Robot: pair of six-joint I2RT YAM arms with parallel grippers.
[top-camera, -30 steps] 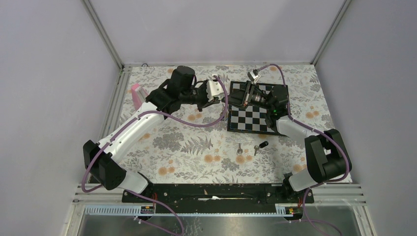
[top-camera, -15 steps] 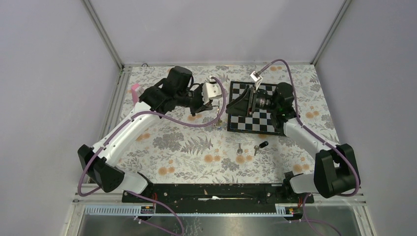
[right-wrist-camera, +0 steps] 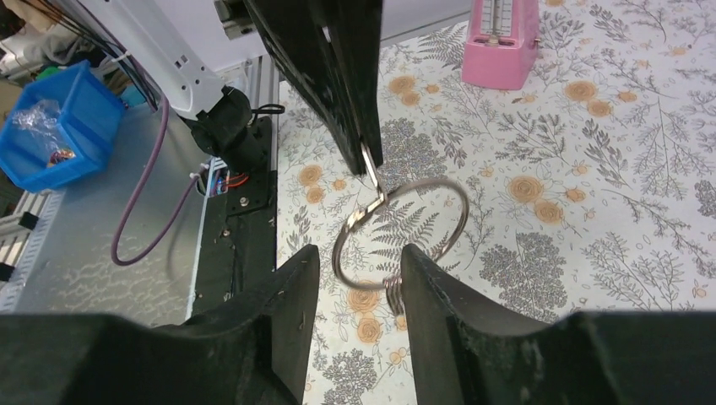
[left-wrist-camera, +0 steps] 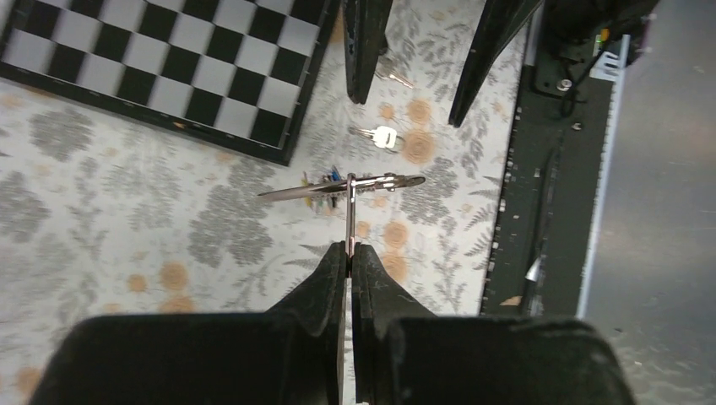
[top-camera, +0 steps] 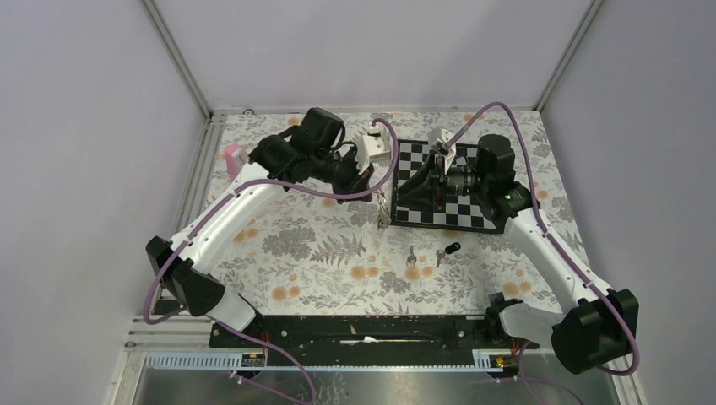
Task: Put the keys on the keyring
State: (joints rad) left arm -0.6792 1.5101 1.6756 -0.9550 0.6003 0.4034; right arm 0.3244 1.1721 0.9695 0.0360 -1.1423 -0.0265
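The keyring [right-wrist-camera: 370, 205] is a thin silver wire loop with a small coil at six o'clock. The left end effector [left-wrist-camera: 349, 251] is clamped on it at ten. The right end effector [right-wrist-camera: 360, 257] stands apart near the coil.

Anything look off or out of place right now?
Nothing damaged or spilled. The keyring dangles from the shut left gripper by one thin wire; the silver key and black-headed key lie loose on the table.

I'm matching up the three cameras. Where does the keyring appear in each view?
Top external: keyring hangs just left of the chessboard's left edge.
Left wrist: keyring at centre, seen edge-on.
Right wrist: keyring at centre, a round loop.
Shared landmark: the left gripper, shut on it, shows in all three views.
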